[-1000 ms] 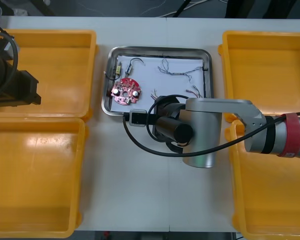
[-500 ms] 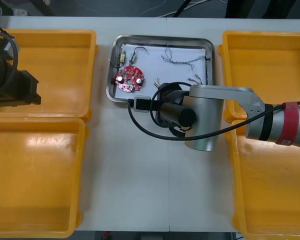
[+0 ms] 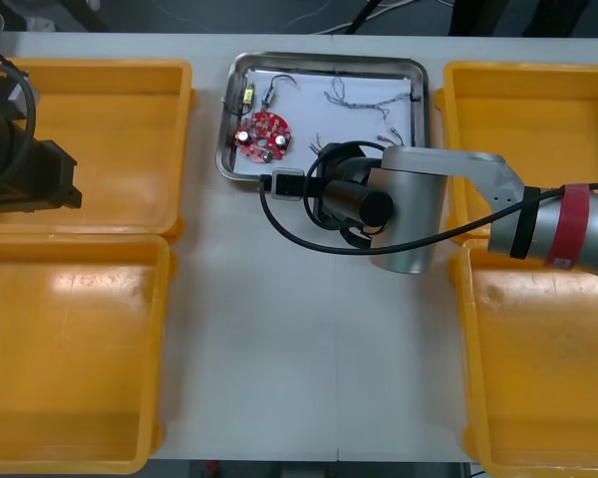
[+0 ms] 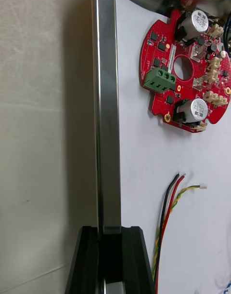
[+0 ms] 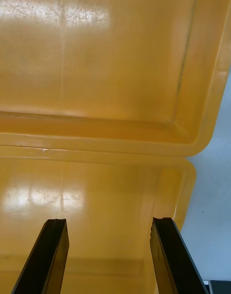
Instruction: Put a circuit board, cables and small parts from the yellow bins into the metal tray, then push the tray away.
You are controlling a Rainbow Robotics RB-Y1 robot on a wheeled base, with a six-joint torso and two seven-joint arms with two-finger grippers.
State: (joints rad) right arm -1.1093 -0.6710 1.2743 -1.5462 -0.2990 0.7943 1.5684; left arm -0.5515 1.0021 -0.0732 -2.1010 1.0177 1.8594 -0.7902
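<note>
Right gripper (image 4: pixel 109 232): clenched on the near rim of the metal tray (image 4: pixel 107 106), with the thin steel edge pinched between the black fingers.
Hold point: the rim, just right of the tray's middle; probably the only part narrow enough to grip.
Tray position: far centre of the table (image 3: pixel 309 349), between the two far yellow bins (image 3: pixel 110 70), with its far rim close to the table's far edge.
Tray handling: it looks stiff, light and smooth-bottomed, so it should slide easily. An off-centre hold may swing it, so a straight, low push suits it.
Circuit board (image 4: pixel 185 77): lies flat on the white liner in the tray's left half, just past the gripped rim. It is rigid, but its raised components look fragile.
Red and yellow cable (image 4: pixel 166 217): loose beside the board; limp and light.
Twisted blue and white cable (image 3: pixel 364 100): lies toward the tray's far right and is likely to shift if jolted.
Left gripper (image 5: pixel 108 255): released, with its fingers spread, idle over the left bins.
</note>
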